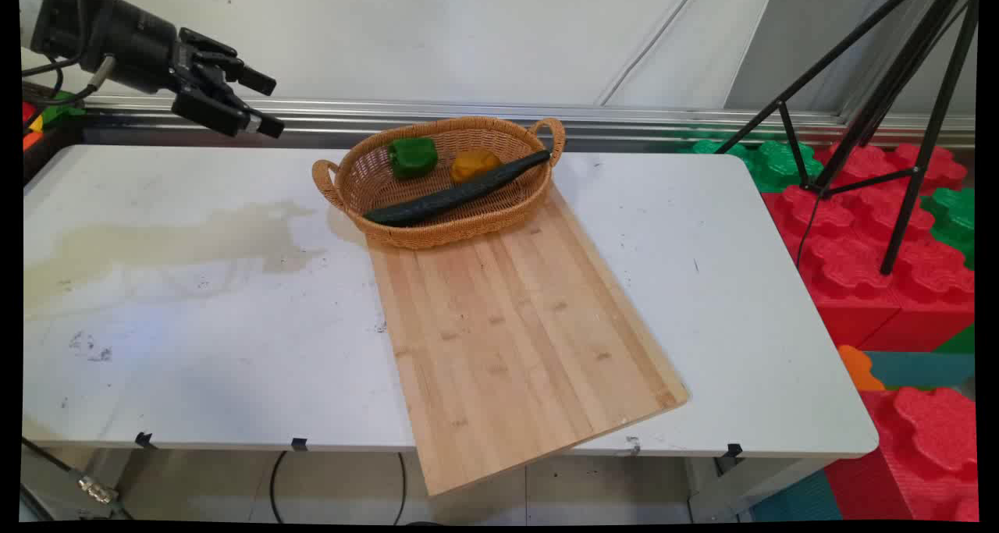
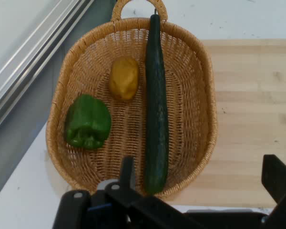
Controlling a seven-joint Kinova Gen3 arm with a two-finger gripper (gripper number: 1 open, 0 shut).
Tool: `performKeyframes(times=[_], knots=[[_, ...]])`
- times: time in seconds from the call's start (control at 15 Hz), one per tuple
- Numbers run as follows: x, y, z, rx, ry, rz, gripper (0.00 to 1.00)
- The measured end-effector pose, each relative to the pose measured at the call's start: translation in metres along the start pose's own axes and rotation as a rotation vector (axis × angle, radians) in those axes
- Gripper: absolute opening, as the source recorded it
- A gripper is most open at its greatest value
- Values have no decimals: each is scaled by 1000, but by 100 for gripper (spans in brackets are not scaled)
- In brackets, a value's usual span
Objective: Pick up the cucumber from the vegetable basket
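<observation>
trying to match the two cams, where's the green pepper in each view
Main view: the green pepper lies in the wicker basket's far left part, upper centre of the picture.
Hand view: the green pepper lies left of centre, in the basket's left side.
Shared landmark: the long dark cucumber, lying lengthwise in the basket beside the yellow vegetable.

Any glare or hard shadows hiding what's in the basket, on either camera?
Main view: even light, no glare; the basket throws only a soft shadow onto the table at its left.
Hand view: the green pepper, yellow vegetable and cucumber all show plainly, the pepper with faint highlights; the gripper linkage covers the basket's near rim.
</observation>
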Motion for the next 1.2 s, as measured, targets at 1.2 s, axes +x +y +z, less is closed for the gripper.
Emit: performKeyframes(times=[1.2], knots=[[31, -41, 112, -3, -106, 3, 100]])
